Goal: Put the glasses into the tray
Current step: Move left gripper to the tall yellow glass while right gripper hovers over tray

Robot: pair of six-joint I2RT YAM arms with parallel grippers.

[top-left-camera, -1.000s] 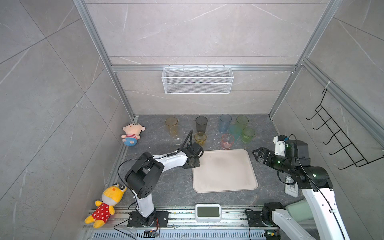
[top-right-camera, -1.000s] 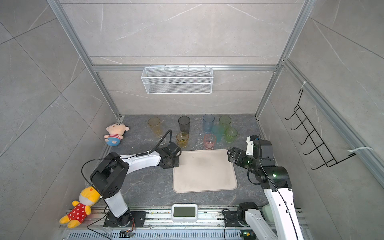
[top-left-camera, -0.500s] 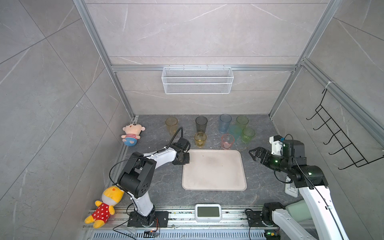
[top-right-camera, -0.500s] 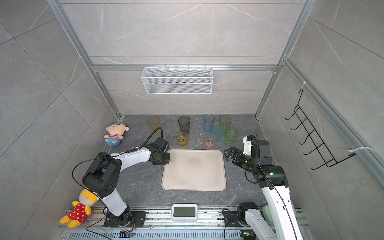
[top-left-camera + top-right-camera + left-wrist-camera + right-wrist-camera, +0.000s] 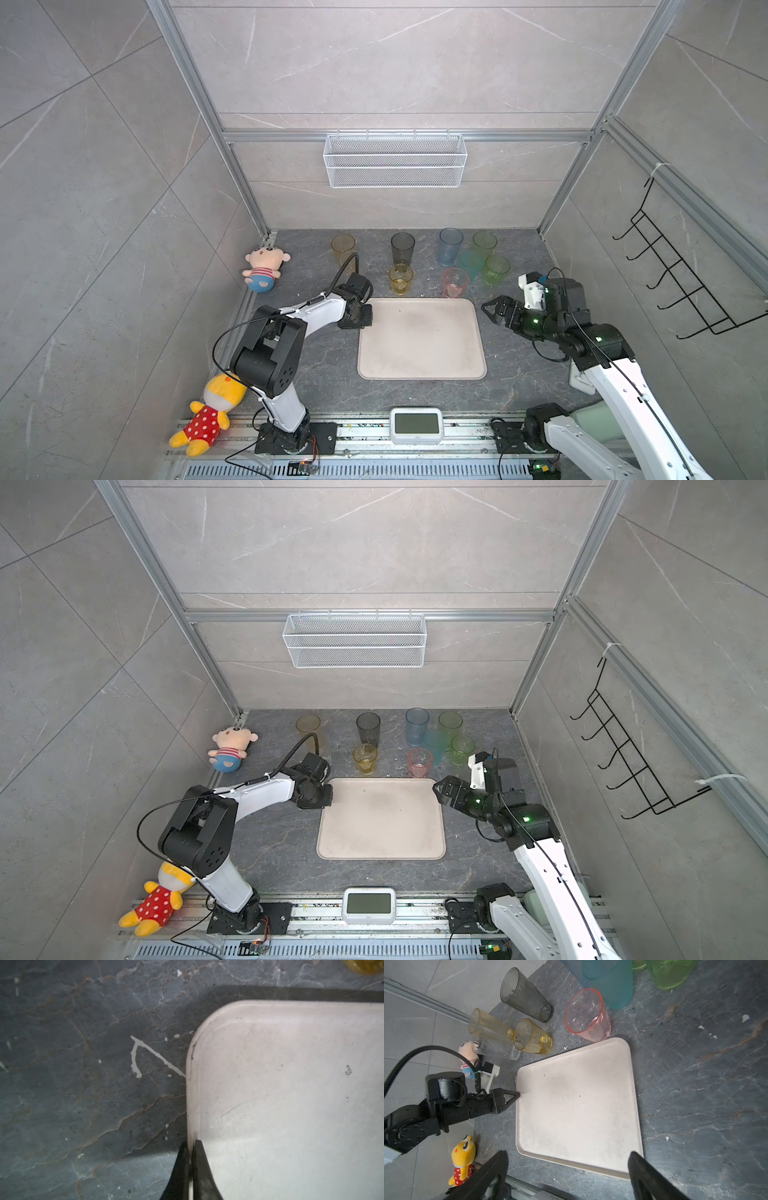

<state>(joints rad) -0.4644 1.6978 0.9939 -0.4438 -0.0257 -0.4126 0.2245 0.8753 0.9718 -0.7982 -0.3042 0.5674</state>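
Both arms are reaching in over the tabletop (image 5: 324, 374). My left arm (image 5: 291, 328) is stretched forward, its left gripper (image 5: 367, 319) at the left rim of the tray (image 5: 419, 365), near the far left corner. The left wrist view shows the two fingers (image 5: 200, 1167) pinched almost together with that rim between them, so it has hold of the tray. My right arm (image 5: 602, 353) is bent in from the right. Its right gripper (image 5: 489, 311) is beside the tray's far right corner with the jaws spread wide, gripping nothing. There is one tray, flat on the tabletop at centre. One wire basket (image 5: 395, 160) hangs on the back wall. Two plush toys sit at left, a pink-faced doll (image 5: 264, 270) and a yellow doll (image 5: 210, 411). I count nine glasses (image 5: 455, 282), all upright on the tabletop just beyond the tray's far edge and outside it: amber tumbler (image 5: 343, 245), clear tumbler (image 5: 492, 1049), smoky grey tumbler (image 5: 402, 247), yellow tumbler (image 5: 400, 279), blue tumbler (image 5: 450, 246), teal tumbler (image 5: 469, 264), one pink, and two green tumblers (image 5: 496, 270).
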